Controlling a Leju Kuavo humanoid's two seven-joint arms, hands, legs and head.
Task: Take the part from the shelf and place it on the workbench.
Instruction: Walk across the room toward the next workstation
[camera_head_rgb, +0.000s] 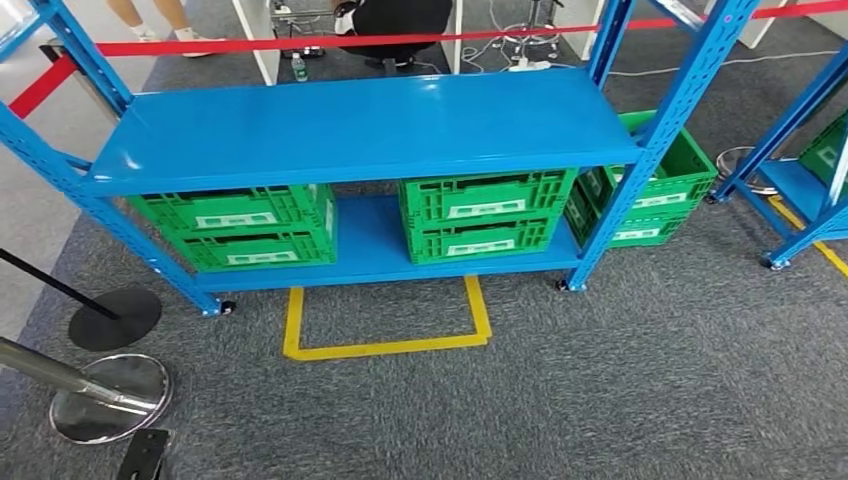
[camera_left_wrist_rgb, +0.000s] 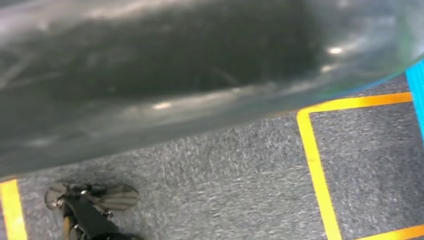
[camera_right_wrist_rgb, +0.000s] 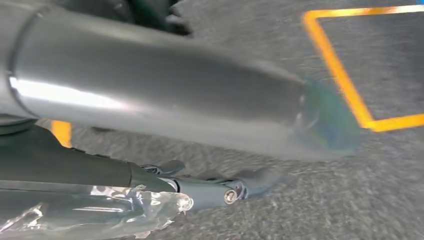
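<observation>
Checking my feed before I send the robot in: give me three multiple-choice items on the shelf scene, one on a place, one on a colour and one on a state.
1. Where do the green crates in front of the robot stand?
A. On the top board
B. On the lower board
C. On the carpet inside the floor mark

2. What colour is the floor mark in front of the shelf?
A. Red
B. White
C. Yellow

3. How is the top board?
A. Bare
B. Loaded with crates
C. Covered by a cloth

Answers:
1 B: the green crates sit in stacks on the lower board.
2 C: the floor mark is yellow tape on grey carpet.
3 A: the top board shows plain blue with nothing on it.
</observation>
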